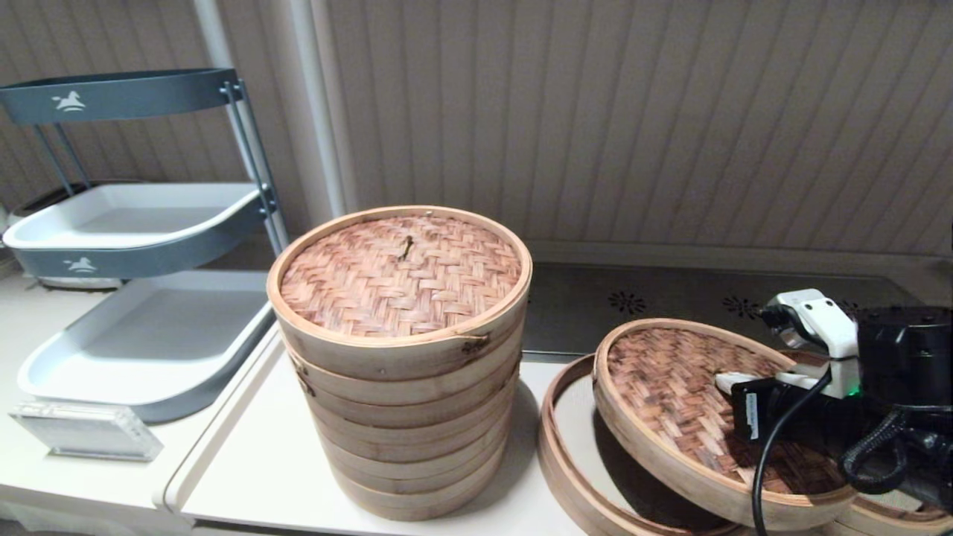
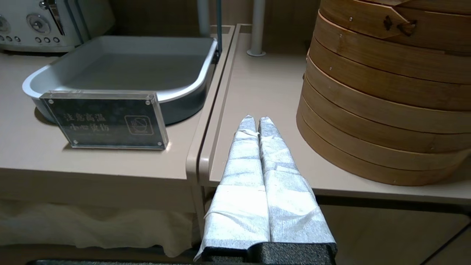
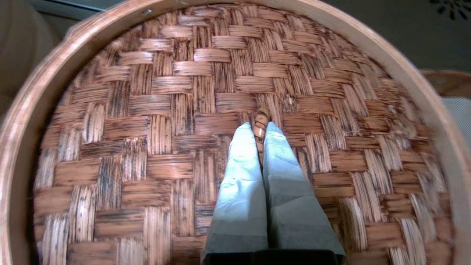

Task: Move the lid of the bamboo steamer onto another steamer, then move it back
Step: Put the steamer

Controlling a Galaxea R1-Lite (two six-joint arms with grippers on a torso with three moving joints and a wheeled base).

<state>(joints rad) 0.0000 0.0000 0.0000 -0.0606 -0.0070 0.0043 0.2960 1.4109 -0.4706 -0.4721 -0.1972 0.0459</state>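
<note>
My right gripper (image 1: 724,382) (image 3: 260,128) is shut on the small centre knot (image 3: 262,117) of the bamboo steamer lid (image 1: 665,387) (image 3: 162,121). The brown, dark-scorched lid hangs tilted and off its seat. It overlaps a shallow steamer basket (image 1: 552,435) with a beige liner (image 1: 584,439), which it shades. A second shallow basket (image 1: 890,514) (image 3: 443,78) shows its rim under the right arm. Which one is the other steamer I cannot tell. My left gripper (image 2: 257,120) is shut and empty, parked low at the table's front edge beside the tall stack.
The tall pale multi-tier stack (image 1: 402,417) (image 2: 386,92) with its reddish-tan lid stands left of the baskets. A grey tiered tray rack (image 1: 141,327) and a clear sign block (image 1: 85,429) (image 2: 106,119) sit at far left. A dark cooktop (image 1: 670,305) lies behind.
</note>
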